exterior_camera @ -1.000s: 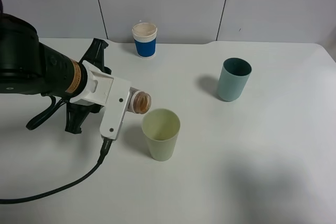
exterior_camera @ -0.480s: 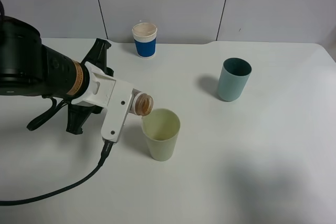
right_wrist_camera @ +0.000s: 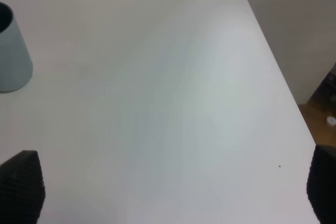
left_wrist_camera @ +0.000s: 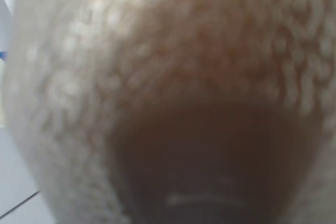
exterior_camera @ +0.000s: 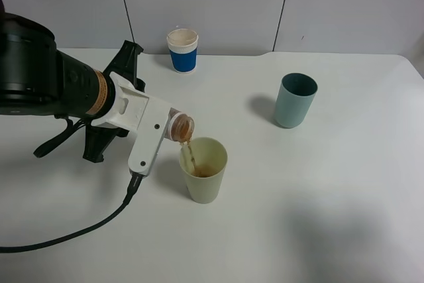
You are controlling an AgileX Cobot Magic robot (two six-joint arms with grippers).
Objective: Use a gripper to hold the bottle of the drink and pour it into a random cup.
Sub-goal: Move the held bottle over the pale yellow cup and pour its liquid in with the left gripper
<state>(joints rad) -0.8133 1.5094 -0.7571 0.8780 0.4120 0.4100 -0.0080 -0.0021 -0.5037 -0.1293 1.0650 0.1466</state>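
My left tool (exterior_camera: 164,129) is clamped on the tipped bottle (exterior_camera: 180,128), brown drink (exterior_camera: 189,157) streaming into the yellow-green cup (exterior_camera: 207,178); my right tool (right_wrist_camera: 168,190) stands with tips apart.

Bright, even light fills the high view with no glare on the white table (exterior_camera: 344,164); the teal cup (exterior_camera: 295,101) and the yellow-green cup (exterior_camera: 204,170) each throw a soft shadow to the left, and a broad faint shadow lies on the near right. The left wrist view is wholly out of focus, a brown and pale blur of the bottle (left_wrist_camera: 210,129) close to the lens. The right wrist view is soft and washed pale, the right gripper (right_wrist_camera: 170,190) showing dark fingertips (right_wrist_camera: 21,187) against it.
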